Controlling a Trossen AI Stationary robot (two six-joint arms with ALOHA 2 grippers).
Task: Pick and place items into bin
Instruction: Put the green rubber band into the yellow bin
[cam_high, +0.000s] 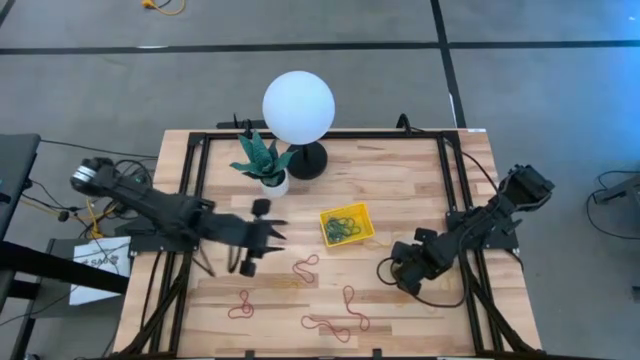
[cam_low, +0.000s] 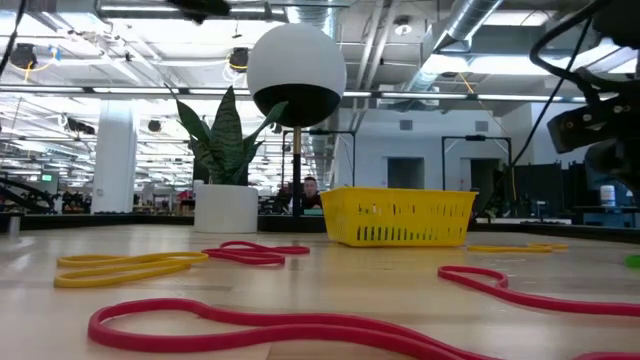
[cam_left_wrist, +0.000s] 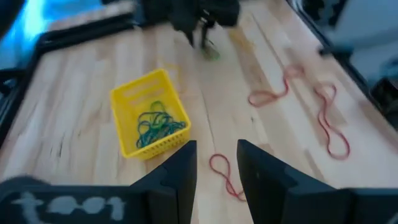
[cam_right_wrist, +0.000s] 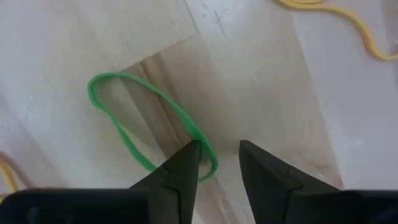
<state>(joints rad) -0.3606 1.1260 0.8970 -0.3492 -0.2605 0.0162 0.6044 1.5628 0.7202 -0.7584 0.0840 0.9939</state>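
**Some bands binned, several loose on the desk**

The small, shallow, square bright yellow plastic bin (cam_high: 347, 224) sits near the middle of the pale wooden desk (cam_high: 420, 180), just in front of the white plant pot with its green spiky plant (cam_high: 268, 166) and the black-stemmed white globe lamp (cam_high: 299, 110). A tangle of thin green and teal rubber-band loops (cam_high: 345, 226) already lies inside it, so part of the job looks done.

A good deal is left. Thin red rubber-band loops (cam_high: 306, 266) lie scattered across the near half of the desk, well apart from the bin; the low view also shows a yellow loop (cam_low: 125, 266) flat on the wood. One thin green rubber-band loop (cam_right_wrist: 149, 127) lies on the desk directly under the right arm.

The right gripper (cam_right_wrist: 219, 163) hangs low over the desk to the right of the bin, its jaws spread with a clear gap between them, one tip just at the edge of the green loop; nothing is pinched yet. By my reading, this loop is the next pick.

The left gripper (cam_left_wrist: 216, 163) hovers to the left of the bin, jaws likewise spread and empty, pointing towards the bin and a red loop near it.
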